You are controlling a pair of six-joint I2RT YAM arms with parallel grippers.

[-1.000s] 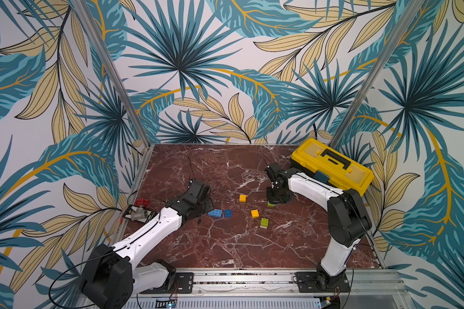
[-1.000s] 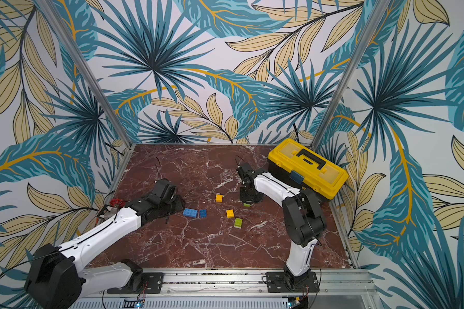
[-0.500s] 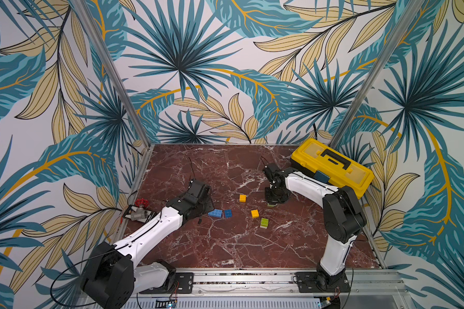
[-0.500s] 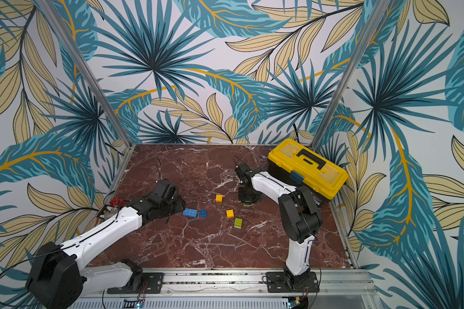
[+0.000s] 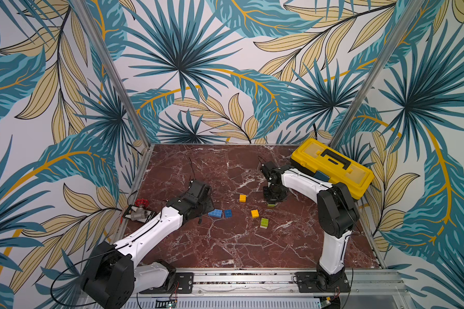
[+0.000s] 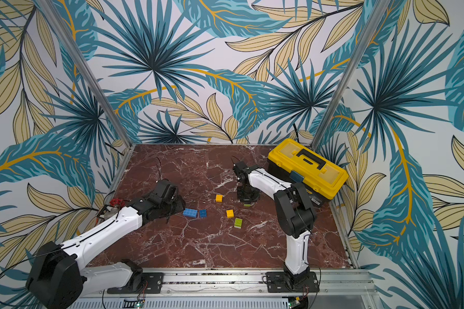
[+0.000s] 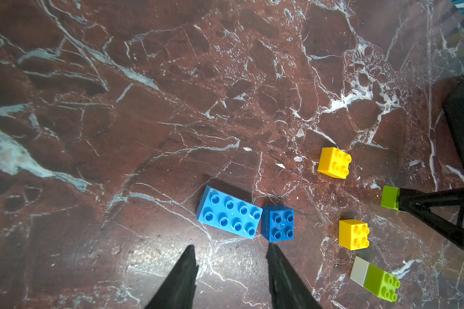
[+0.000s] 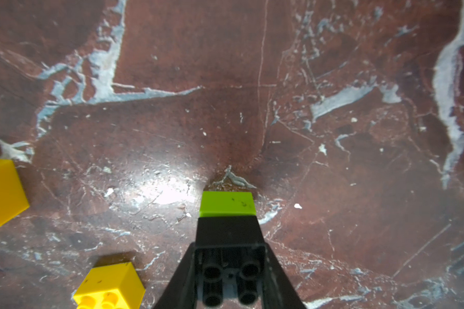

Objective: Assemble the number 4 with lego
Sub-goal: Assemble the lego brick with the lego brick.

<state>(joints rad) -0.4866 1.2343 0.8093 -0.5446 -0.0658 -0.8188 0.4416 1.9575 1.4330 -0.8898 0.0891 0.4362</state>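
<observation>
The lego is spread over the middle of the marbled counter (image 5: 225, 248). In both top views the long light-blue brick (image 5: 215, 213) and the dark-blue brick (image 5: 228, 213) sit side by side just in front of the left hand (image 5: 206, 208). The left wrist view adds that their corners touch or nearly touch, and that the hand's fingers (image 7: 184, 278) are spread with nothing between them. A yellow brick (image 6: 219, 198) and a second yellow brick (image 6: 230, 213) lie apart, nearer the right arm. Only the left wrist view clearly shows a white brick (image 7: 359, 270) joined to a lime-green brick (image 7: 381, 283). From above, just a green sliver shows under the right hand (image 5: 272, 200). The right wrist view shows that hand clenched on a black-and-green stub (image 8: 228, 227), studded black top toward the camera and green end low by the counter. I cannot tell whether it touches the counter.
</observation>
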